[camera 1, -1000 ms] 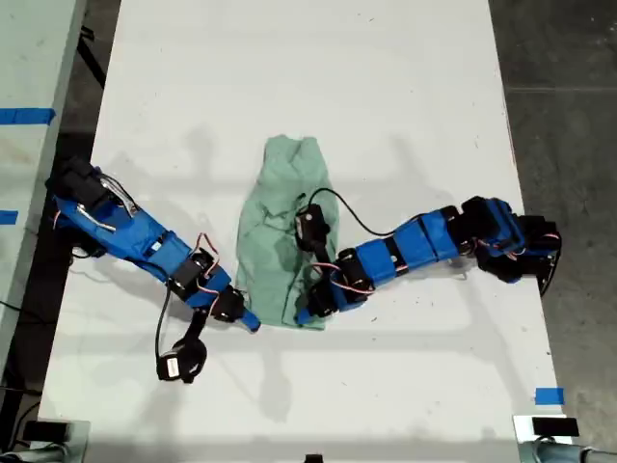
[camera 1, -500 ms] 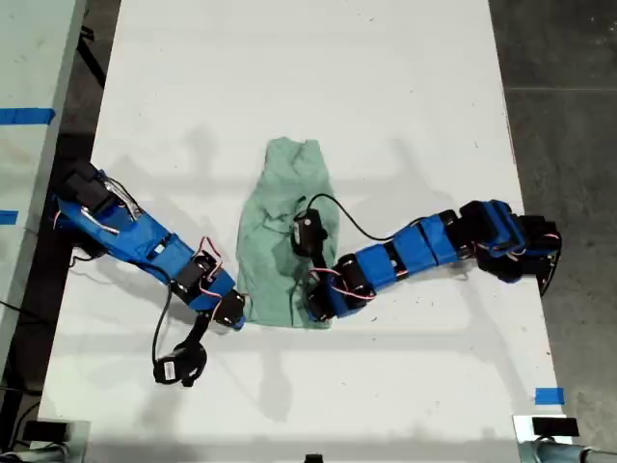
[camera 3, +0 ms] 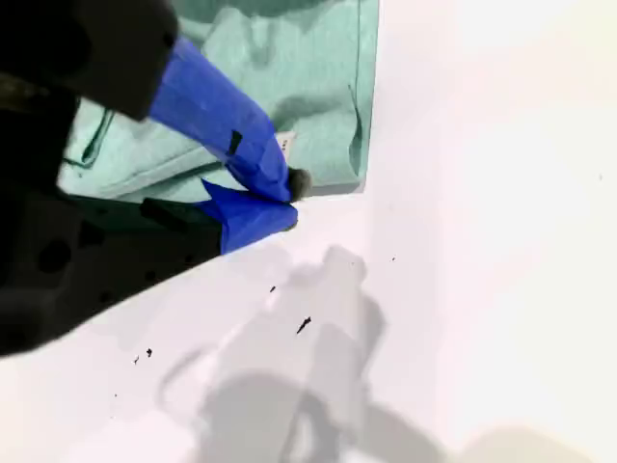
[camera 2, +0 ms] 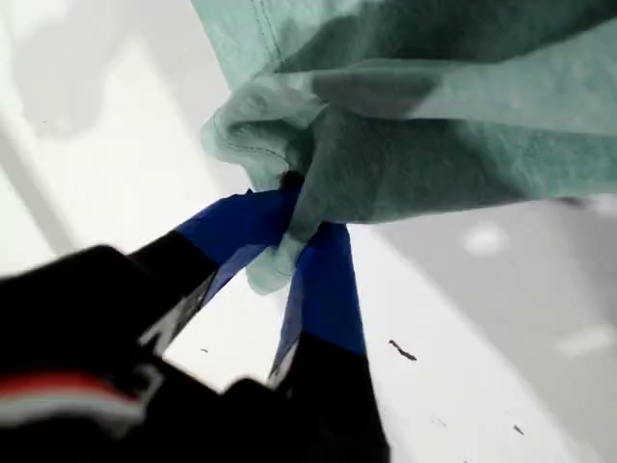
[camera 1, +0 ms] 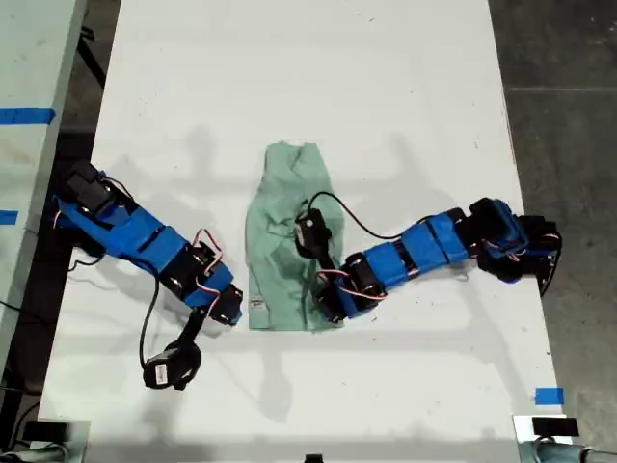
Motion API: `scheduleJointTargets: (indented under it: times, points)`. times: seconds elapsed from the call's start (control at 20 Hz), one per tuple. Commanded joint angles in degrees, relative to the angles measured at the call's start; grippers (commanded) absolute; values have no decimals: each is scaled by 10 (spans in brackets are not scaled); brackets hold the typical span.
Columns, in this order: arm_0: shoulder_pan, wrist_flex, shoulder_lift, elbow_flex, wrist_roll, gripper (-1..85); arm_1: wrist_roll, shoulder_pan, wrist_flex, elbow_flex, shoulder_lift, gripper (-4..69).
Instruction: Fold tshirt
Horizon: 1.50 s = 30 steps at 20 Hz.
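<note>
The smooth white table (camera 1: 405,96) carries the soft, wrinkled mint tshirt (camera 1: 284,231), folded narrow at its middle; its small label (camera 3: 285,143) is unreadable. My first gripper (camera 2: 289,231) pinches bunched cloth; my second gripper (camera 3: 284,198) is closed, empty.

One tshirt (camera 1: 282,231) lies on one white table (camera 1: 308,77). Two blue arms reach in, each with one gripper: my first gripper (camera 2: 289,227) and my second gripper (camera 3: 280,198). Three strips of blue tape show in the exterior view
</note>
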Motion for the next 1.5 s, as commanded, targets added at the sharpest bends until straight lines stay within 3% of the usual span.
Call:
scheduleJointTargets:
  times: [0.0,0.3,0.4,0.45,0.6,1.05,1.3,1.45]
  points:
    - [-5,25,14,-74,21,1,-14,-13,25,-6,90,1]
    - [-19,38,11,-93,24,4,-23,-11,16,16,84,15]
    - [-22,54,32,-96,22,179,-28,-12,1,18,76,242]
    - [-22,68,46,-96,17,222,-26,-12,0,18,76,265]
    - [-26,95,68,-94,15,255,-21,-12,14,18,84,265]
    - [-37,85,28,-91,21,268,-18,-5,49,18,102,261]
    - [-47,16,-130,-105,28,223,-19,-1,7,19,38,263]
    - [-35,-74,-208,-107,20,171,-12,-4,-16,19,7,260]
